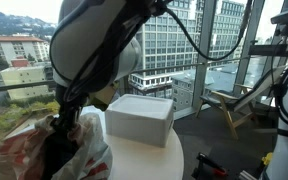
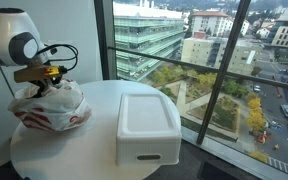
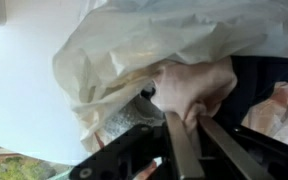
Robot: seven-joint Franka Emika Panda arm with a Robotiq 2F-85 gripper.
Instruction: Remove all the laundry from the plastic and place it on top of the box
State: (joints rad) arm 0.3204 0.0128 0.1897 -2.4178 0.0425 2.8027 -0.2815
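Inside the open mouth of the thin translucent white plastic bag, the Robotiq gripper is clenched on a pale pinkish cloth garment, likely to draw it out. The bag slumps by the round white table's wall-side edge. The white rectangular foam box sits nearer the window-side edge, its top bare for the laundry.

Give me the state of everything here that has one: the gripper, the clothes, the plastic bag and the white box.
gripper: closed, pinching a pale fold of laundry at the bag's mouth.
laundry: bunched inside the plastic, none on the box.
plastic: crumpled, bulging, mouth open, resting on the table.
box: upside down on the table, apart from the bag, top bare.
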